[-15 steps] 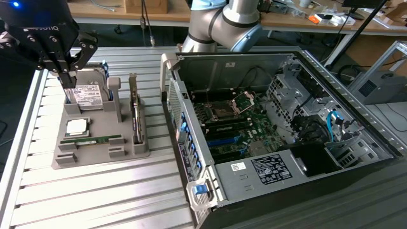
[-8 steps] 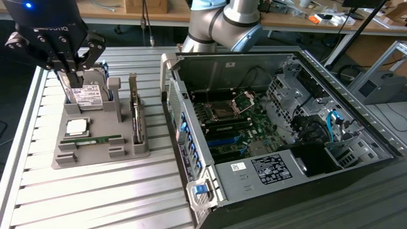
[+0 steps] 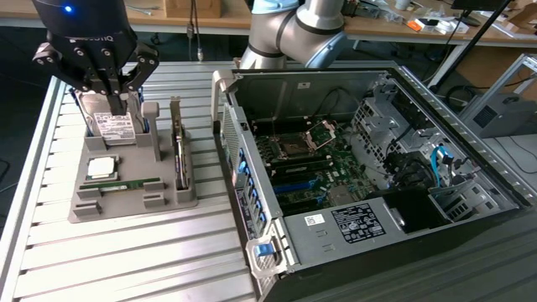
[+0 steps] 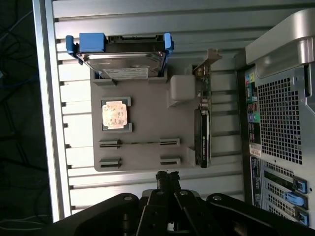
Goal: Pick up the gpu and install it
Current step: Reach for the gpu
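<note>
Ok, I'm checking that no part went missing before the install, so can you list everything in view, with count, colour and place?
gpu: one, dark with silver end bracket, on edge along the holder's side nearest the case.
hard drive: one, silver in a blue carrier, upright at one end of the holder.
processor chip: one, silver-tan, flat in the holder.
memory stick: one, green, lying in a holder slot.
parts holder: one, grey, on the table.
table: one, silver, slatted.
computer case: one, grey, open, beside the holder.
motherboard: one, green, inside the case.
arm: one, silver-grey, behind the case.
hand: one, black, shut, empty, raised above the table.
</note>
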Tool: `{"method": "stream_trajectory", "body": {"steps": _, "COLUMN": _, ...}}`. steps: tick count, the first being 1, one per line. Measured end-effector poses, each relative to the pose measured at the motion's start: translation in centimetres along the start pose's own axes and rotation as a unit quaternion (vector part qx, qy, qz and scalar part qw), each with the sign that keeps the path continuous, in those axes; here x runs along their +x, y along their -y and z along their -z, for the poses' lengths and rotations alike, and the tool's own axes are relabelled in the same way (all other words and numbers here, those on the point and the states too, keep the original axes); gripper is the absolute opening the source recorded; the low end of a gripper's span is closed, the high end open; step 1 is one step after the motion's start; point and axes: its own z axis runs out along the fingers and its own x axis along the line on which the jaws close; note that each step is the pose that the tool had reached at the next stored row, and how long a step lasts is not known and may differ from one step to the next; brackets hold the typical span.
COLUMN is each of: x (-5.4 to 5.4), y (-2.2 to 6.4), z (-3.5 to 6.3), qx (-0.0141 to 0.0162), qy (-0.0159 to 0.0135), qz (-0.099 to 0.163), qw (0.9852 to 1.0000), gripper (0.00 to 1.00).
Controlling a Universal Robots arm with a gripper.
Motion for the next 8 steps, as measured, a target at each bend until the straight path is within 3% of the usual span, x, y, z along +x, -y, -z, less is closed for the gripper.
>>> {"method": "stream_trajectory", "body": {"steps": 8, "x": -1.9, "y": -0.14, "z": -0.14, "qx": 0.0028, "qy": 0.0000, "qz": 0.000, "qw": 1.0000, "gripper": 0.11}}
